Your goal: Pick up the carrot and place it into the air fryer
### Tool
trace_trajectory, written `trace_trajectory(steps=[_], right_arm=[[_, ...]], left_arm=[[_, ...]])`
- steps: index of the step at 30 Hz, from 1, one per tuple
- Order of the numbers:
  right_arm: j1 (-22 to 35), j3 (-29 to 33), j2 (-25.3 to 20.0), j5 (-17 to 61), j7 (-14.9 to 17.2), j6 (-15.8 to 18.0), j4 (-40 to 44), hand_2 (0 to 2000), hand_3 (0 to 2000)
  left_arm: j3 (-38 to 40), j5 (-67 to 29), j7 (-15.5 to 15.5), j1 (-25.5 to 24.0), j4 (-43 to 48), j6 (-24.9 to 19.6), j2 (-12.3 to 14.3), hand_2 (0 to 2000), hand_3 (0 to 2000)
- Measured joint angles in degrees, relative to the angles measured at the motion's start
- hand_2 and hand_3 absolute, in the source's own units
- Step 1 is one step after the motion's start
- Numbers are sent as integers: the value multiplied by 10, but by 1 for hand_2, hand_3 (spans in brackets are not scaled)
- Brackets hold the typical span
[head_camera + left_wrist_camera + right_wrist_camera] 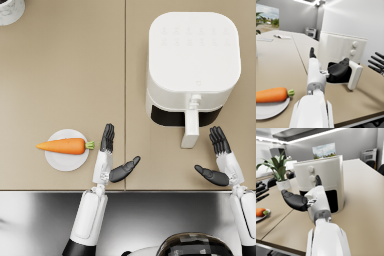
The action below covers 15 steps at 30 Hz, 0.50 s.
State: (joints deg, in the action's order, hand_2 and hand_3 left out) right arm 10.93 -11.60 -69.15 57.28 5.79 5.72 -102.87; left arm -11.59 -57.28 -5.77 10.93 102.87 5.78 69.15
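An orange carrot (62,146) with a green stub lies on a small white plate (66,161) at the near left of the table; it also shows as the carrot (271,94) and the carrot (259,212) in the wrist views. My left hand (109,156) hovers open just right of the plate, holding nothing. The white air fryer (192,65) stands at the far right, its drawer shut. My right hand (220,160) is open, right of the handle, touching nothing.
A white pot rim (10,11) sits at the far left corner; a potted plant (277,170) shows in the right wrist view. The table's near edge (125,189) runs just below both hands.
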Motion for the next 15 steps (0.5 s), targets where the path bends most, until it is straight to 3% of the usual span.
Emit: trace_trajectory(steps=[15], right_arm=[[0, 0, 0, 0, 0, 0, 0, 0, 0]], left_arm=[[0, 0, 0, 0, 0, 0, 0, 0, 0]])
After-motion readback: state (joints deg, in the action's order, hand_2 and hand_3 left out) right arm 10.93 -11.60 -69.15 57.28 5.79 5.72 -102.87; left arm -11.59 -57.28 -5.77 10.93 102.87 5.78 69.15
